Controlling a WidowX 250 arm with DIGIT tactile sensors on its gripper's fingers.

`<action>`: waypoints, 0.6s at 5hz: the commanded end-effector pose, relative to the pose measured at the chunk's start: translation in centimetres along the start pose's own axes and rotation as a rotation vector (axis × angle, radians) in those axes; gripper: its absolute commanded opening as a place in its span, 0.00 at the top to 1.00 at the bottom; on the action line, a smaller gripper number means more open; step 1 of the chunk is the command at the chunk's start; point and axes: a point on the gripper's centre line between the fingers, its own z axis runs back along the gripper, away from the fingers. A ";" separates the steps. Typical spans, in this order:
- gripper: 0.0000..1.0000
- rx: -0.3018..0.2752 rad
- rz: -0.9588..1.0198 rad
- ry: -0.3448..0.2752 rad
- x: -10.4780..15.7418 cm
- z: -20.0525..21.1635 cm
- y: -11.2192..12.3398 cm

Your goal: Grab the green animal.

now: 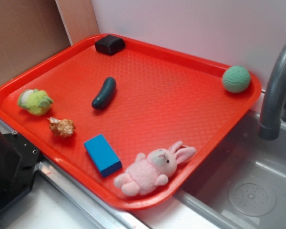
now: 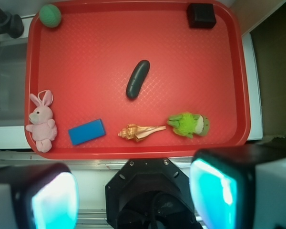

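On the tray (image 1: 148,100), the plush animal (image 1: 35,101) lies at the left edge with the shell (image 1: 62,127) just beside it and the block (image 1: 102,154) and bunny (image 1: 152,168) further along the near edge. The cucumber piece (image 1: 104,93) lies mid-tray, the box (image 1: 109,44) at the far corner, the ball (image 1: 236,79) at the right corner beside the faucet (image 1: 276,90)

The tray (image 1: 148,95) is bright red with a fine dimpled texture. On it, the green animal (image 1: 35,101) is fuzzy yellow-green with a paler patch, the bunny (image 1: 150,169) pale pink, the block (image 1: 102,154) blue, the cucumber (image 1: 104,93) dark green, the crocheted ball (image 1: 236,79) light green, the shell (image 1: 62,127) tan-striped, the box (image 1: 109,44) black.
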 end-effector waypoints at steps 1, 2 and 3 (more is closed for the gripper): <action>0.00 0.000 0.000 0.000 0.0 0.0 0.0; 0.00 -0.004 -0.226 0.036 1.0 -2.2 3.8; 0.00 0.009 -0.478 0.010 1.3 -3.8 5.8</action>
